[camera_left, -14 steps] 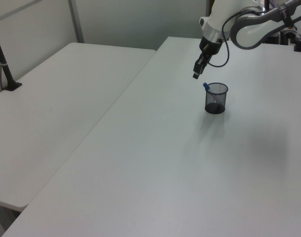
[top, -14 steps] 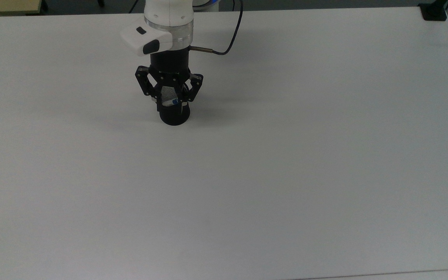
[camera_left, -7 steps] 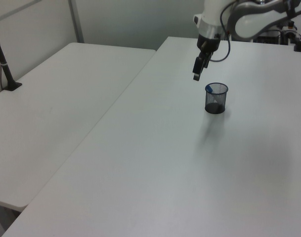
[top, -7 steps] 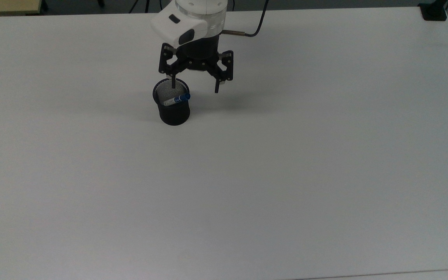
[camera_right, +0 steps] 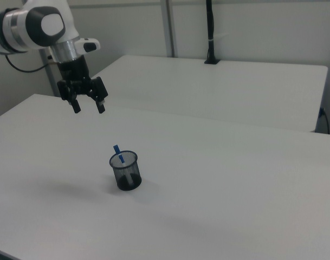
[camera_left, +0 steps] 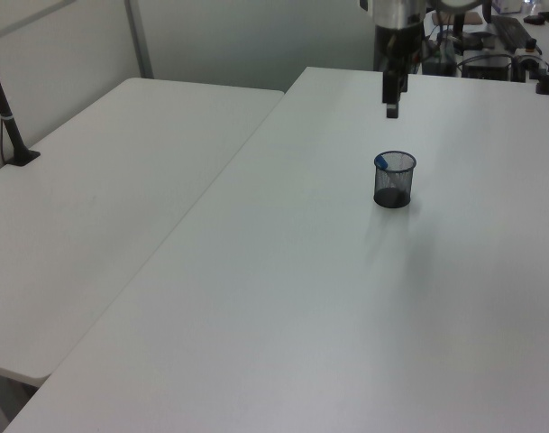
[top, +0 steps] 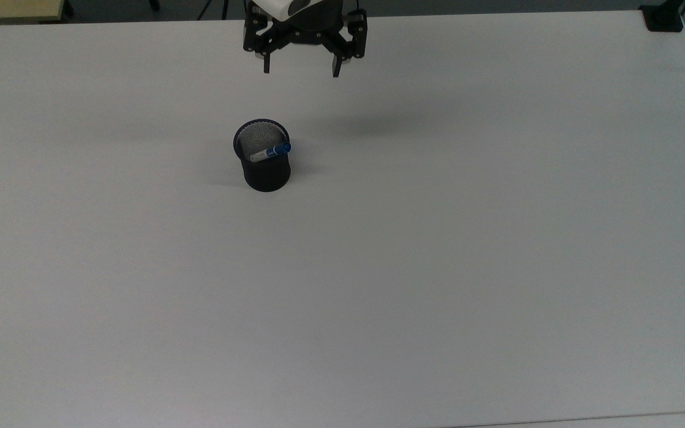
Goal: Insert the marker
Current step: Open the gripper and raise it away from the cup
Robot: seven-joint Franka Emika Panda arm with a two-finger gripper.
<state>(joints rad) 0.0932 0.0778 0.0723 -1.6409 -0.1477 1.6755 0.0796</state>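
The marker [top: 270,152] is being held by nothing but the black mesh cup [top: 265,169]: it is seen leaning inside the cup, left of centre in the top view, with its blue cap resting against the rim on the top view's right. In the right view the blue end [camera_right: 117,152] is seen poking above the cup [camera_right: 125,171]. The gripper [top: 301,66] is being kept at the upper edge of the top view, well apart from the cup, with its fingers [camera_right: 101,108] spread wide and nothing gripped between them. The white table [top: 437,249] is seen bearing the cup.
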